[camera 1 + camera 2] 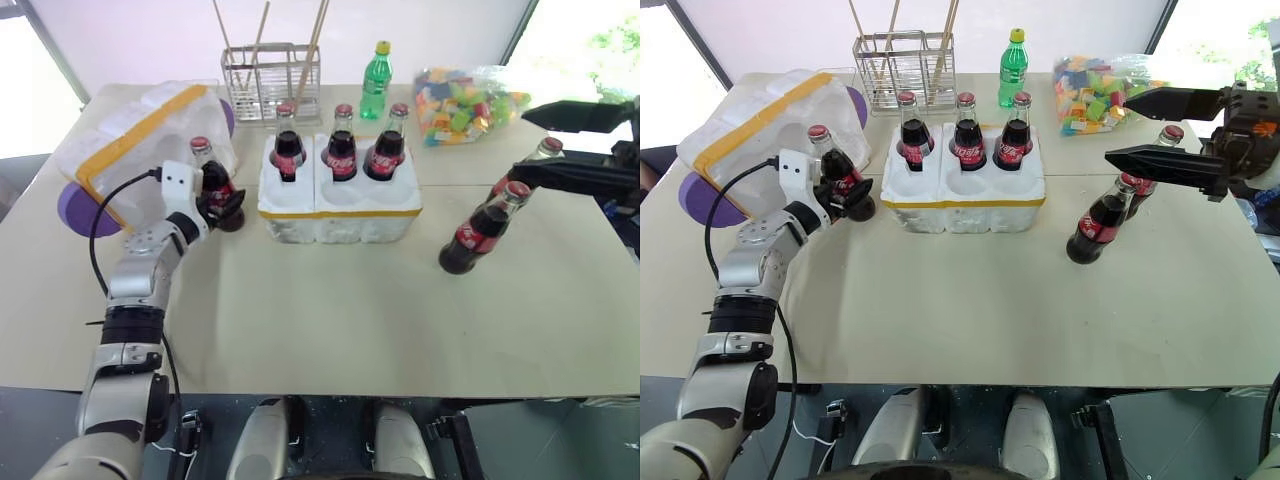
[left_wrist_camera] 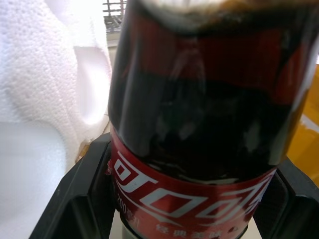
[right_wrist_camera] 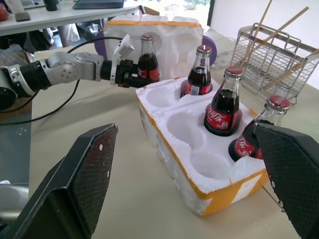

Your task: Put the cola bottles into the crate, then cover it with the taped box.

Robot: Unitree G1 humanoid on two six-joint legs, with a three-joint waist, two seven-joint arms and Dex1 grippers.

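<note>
Six cola bottles are in play, and the one that matters now stands upright on the surface between the black fingers of the left pincer. The left wrist view has a finger on either side of its red label, low on the body, though I cannot tell whether they are pressing yet or just bracketing it. Glass with cola inside should be stiff, fairly heavy for its size, smooth and breakable, so my guess is that a firm hold on the wide labelled belly is safer than the narrow neck, and that it should be kept upright.

Just behind this pincer lies the taped box, tipped on its side with its yellow band showing. Off to the pincer's right sits the crate: three bottles stand in its far row of wells, and the three near wells are vacant. By that count, half the loading seems to remain.

Well beyond the crate, the right pincer hangs spread wide above the surface, holding nothing. Below and beside it stand two more bottles, one nearer and one partly hidden behind its lower finger.

Past the crate are a wire rack with sticks, a green bottle and a bag of coloured pieces.
</note>
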